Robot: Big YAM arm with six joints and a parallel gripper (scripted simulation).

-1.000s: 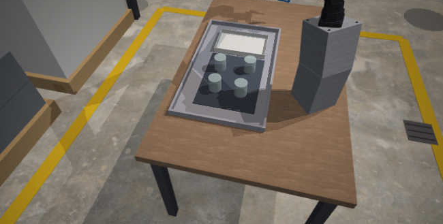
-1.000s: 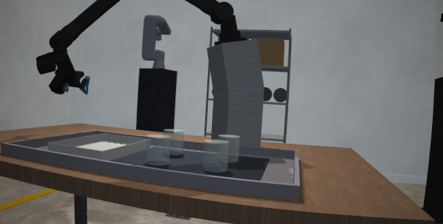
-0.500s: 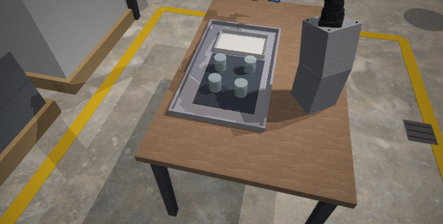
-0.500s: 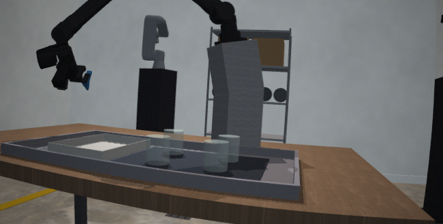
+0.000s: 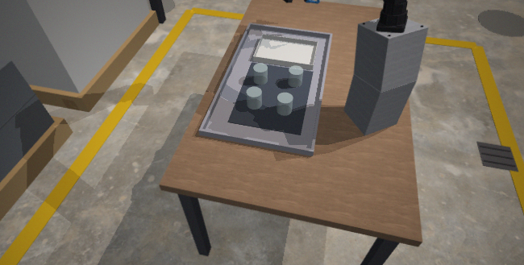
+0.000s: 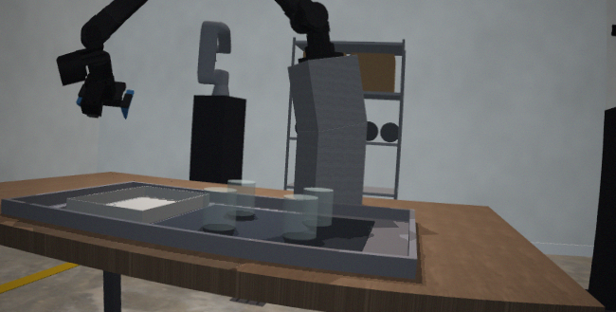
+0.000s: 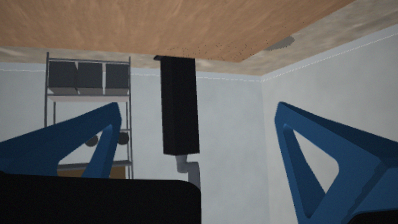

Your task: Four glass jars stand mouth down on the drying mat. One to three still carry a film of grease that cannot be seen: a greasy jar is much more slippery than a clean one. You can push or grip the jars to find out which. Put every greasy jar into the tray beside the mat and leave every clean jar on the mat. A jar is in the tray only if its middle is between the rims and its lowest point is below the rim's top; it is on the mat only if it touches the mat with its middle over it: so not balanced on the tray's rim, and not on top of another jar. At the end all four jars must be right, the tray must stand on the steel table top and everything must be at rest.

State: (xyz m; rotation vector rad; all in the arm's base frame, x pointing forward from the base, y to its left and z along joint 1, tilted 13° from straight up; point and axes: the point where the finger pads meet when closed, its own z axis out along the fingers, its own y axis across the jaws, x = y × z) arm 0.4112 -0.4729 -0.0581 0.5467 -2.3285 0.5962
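Two pale, see-through jars stand mouth down on the dark mat [image 5: 266,124] [image 6: 353,234] at its tray end: one jar [image 5: 259,74] [image 6: 220,211] on the side away from the pedestal, one jar [image 5: 295,76] [image 6: 242,199] on the pedestal side. Behind them from the tray stand another jar [image 5: 254,98] [image 6: 299,218] and a jar [image 5: 284,104] [image 6: 318,208] nearer the pedestal. All are upright and apart. The grey-rimmed tray [image 5: 285,51] [image 6: 142,204] is empty beside the mat. My gripper [image 7: 198,110] is open and empty, high above the table and well away from the jars.
The steel table top [image 5: 218,120] has a raised rim and carries mat and tray. It lies on a wooden table [image 5: 290,184] [image 6: 464,235]. The arm's grey pedestal [image 5: 380,71] [image 6: 332,131] stands beside it. In the wrist view a black stand [image 7: 180,105] is far off.
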